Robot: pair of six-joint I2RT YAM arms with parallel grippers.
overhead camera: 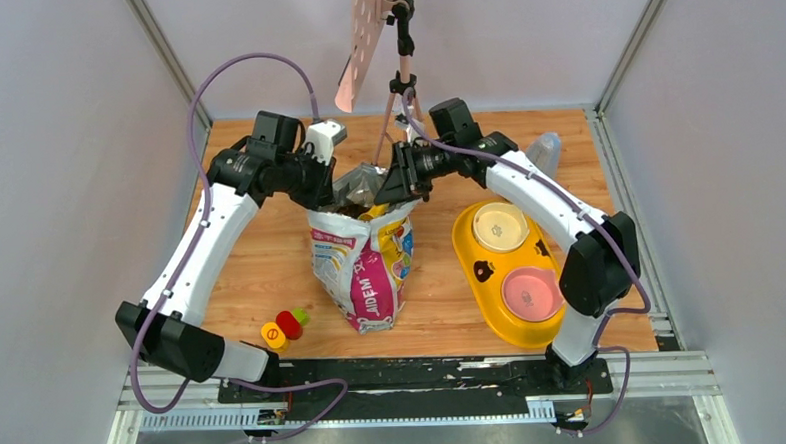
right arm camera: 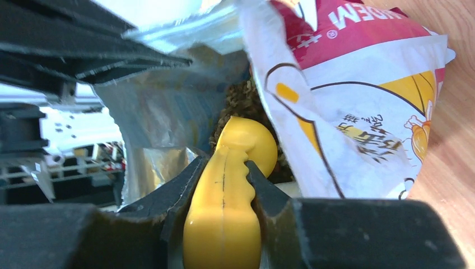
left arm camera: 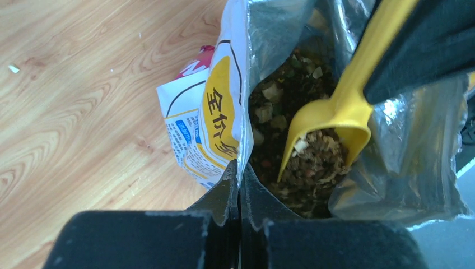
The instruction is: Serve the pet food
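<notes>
The left gripper (left arm camera: 240, 168) is pinched shut on the rim of the bag (left arm camera: 218, 112), holding its mouth open. The right gripper (right arm camera: 224, 168) is clamped on the handle of the scoop (left arm camera: 341, 120). The scoop's bowl sits down inside the bag, heaped with kibble (left arm camera: 313, 159), and more lies loose beneath it. The step in hand looks like lifting out the loaded scoop. The scoop appears to tilt nose-down, so it should level out before rising or it may spill. It should then come straight up through the mouth without brushing the foil wall just beside it. The left pinch should hold firm so the bag neither sags nor tips. After that, carry the load level to the feeder (overhead camera: 464, 241) beside the bag.
</notes>
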